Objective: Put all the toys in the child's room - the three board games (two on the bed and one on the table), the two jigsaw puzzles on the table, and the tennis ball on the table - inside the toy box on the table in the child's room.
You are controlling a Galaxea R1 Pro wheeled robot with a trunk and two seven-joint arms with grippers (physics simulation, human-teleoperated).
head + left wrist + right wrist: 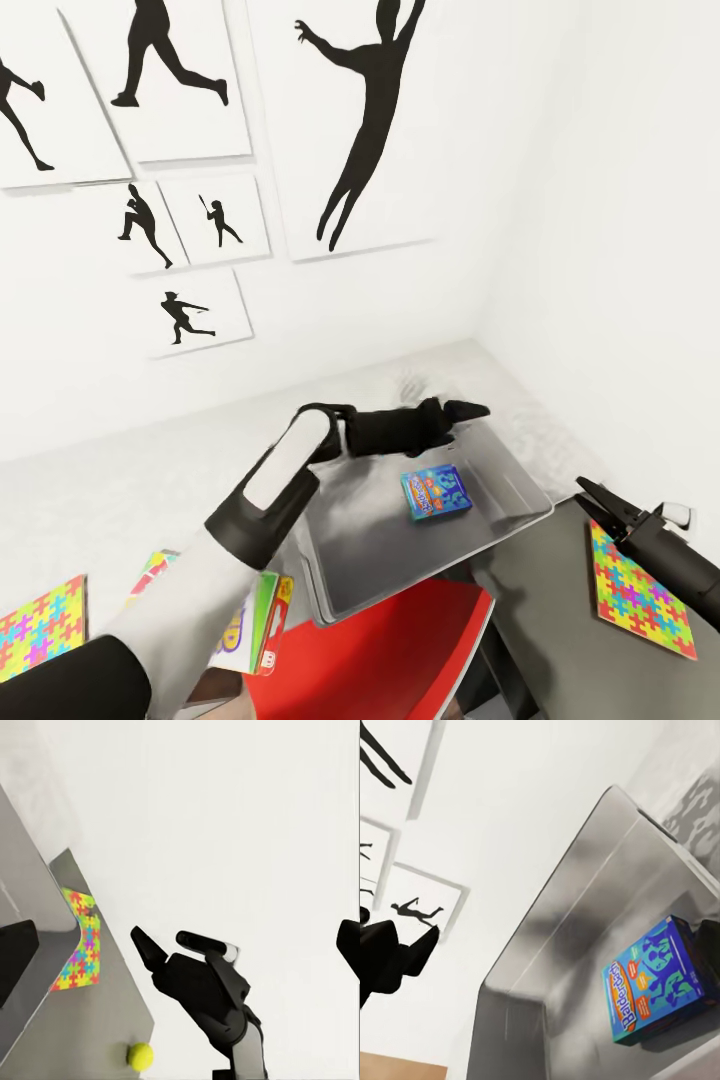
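Nearest the head camera, at 7 o'clock, the left arm's white forearm crosses a yellow, green and red board game [258, 628] lying on the worktop [70, 510]. That arm reaches toward 1 o'clock and ends in the left tool [462, 410], which hangs over the far rim of the toy box [345, 585]; its fingers are spread wide in the left wrist view, and nothing is seen in it.

1 small blue board game [436, 494] lies flat on the tray floor toward its right side, clear of the walls. The right wrist view shows this blue box [661, 979] near 1 sloping wall, with bare tray floor stretching away from it.

At 4 o'clock the right tool [598, 500] is spread, its 2 fingers parted and empty, poised just beyond the tray's right corner above the worktop edge. The left wrist view confirms that right tool [163, 943] open, touching nothing.

1 jigsaw puzzle [640, 592] lies flat at 4 o'clock beside the right arm; another jigsaw puzzle [40, 626] lies at 8 o'clock. A tennis ball [140, 1056] rests on the worktop near its edge. A red chair seat [380, 660] sits below the tray's near rim at 6 o'clock.
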